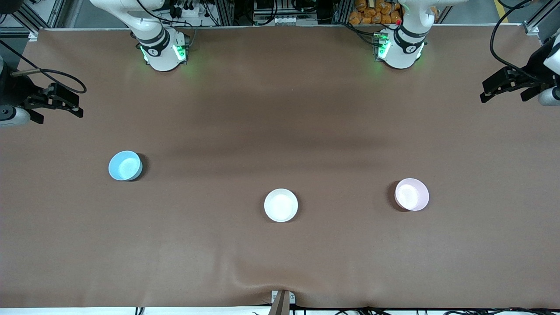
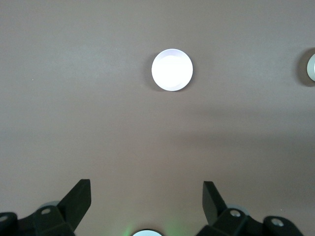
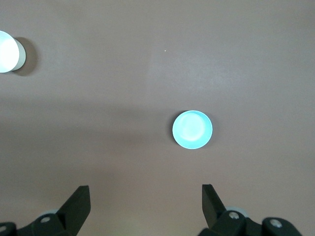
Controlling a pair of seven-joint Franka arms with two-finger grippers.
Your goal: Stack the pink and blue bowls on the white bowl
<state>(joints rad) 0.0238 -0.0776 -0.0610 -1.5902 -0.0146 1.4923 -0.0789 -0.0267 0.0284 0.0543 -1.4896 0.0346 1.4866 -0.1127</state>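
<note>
Bowls sit apart on the brown table [image 1: 280,109], all three upright and empty. White bowl [image 1: 281,205] is nearest the front camera, mid-table; pink bowl [image 1: 411,194] lies toward my left arm's end, blue bowl [image 1: 125,166] toward my right's. My left gripper [image 1: 496,89] and right gripper [image 1: 65,105] hang spread wide over the table's ends, holding nothing.

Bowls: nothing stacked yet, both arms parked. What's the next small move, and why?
Probably bring the left gripper, open and waiting high at its end of the table, down over the pink bowl. That bowl sits nearest it, apart from the white bowl. The right gripper, also open, can take the blue bowl afterwards.
</note>
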